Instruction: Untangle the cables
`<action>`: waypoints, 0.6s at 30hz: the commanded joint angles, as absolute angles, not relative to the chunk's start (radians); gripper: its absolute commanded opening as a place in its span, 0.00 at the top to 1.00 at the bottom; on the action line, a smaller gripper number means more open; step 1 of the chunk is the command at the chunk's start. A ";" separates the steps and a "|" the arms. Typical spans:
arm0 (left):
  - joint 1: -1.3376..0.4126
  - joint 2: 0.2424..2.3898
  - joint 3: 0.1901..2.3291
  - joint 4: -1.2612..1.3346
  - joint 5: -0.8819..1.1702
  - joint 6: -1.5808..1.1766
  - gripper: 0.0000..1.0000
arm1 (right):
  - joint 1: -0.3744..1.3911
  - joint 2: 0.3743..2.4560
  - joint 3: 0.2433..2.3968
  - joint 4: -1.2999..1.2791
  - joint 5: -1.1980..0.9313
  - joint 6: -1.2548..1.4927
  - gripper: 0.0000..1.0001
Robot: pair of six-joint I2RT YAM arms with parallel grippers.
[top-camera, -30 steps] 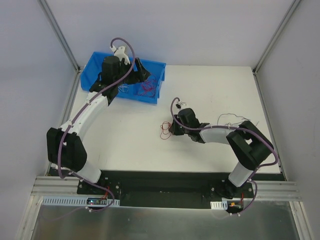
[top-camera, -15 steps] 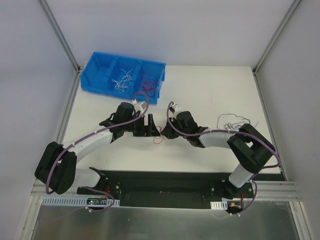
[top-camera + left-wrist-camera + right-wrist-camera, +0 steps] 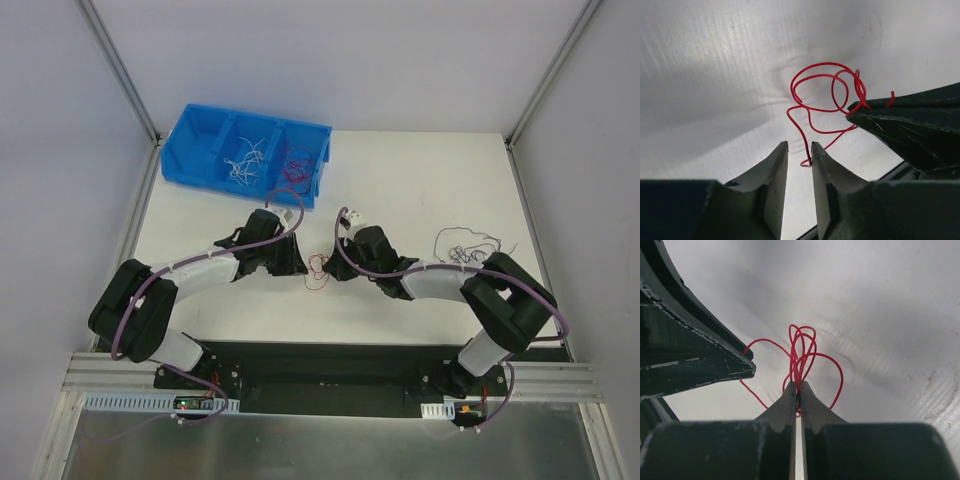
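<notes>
A bunch of thin red cables [image 3: 318,269] lies looped on the white table between my two grippers. My right gripper [image 3: 797,385] is shut on the red cables [image 3: 802,347], whose strands fan out beyond its tips. My left gripper [image 3: 799,146] faces it from the left, its jaws a narrow gap apart. The loose tail of the red cables [image 3: 807,161] sits between them, against the right finger [image 3: 822,167]. In the left wrist view the right gripper's tip [image 3: 875,116] pinches the loops. From above, the left gripper [image 3: 297,262] and right gripper [image 3: 335,266] stand close together.
A blue bin [image 3: 200,135] stands at the back left, holding white wires [image 3: 245,160] and red and purple wires [image 3: 298,165]. A dark wire bunch [image 3: 465,243] lies on the table near the right arm's elbow. Metal frame posts rise at both back corners.
My left arm swung from over the blue bin down to the red cables at the table's middle, and its jaws narrowed. The right gripper shifted slightly left with the cables.
</notes>
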State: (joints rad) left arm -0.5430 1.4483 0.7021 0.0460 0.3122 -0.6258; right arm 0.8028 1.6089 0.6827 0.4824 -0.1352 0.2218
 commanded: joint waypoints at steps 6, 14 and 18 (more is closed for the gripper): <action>-0.551 1.349 0.692 0.052 0.242 -0.540 1.00 | 0.813 1.560 0.684 0.473 -0.023 0.213 0.82; -0.549 1.220 0.641 0.055 0.225 -0.523 1.00 | 0.713 1.583 0.666 0.469 -0.043 0.328 0.55; -0.549 1.203 0.644 0.055 0.238 -0.529 1.00 | 0.713 1.574 0.650 0.498 -0.066 0.325 0.44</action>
State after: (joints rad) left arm -0.5438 1.2343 0.6525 0.0418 0.2478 -0.5495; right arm 0.7067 1.6035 0.6651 0.4446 -0.0349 0.3031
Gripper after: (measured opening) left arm 0.006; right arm 0.524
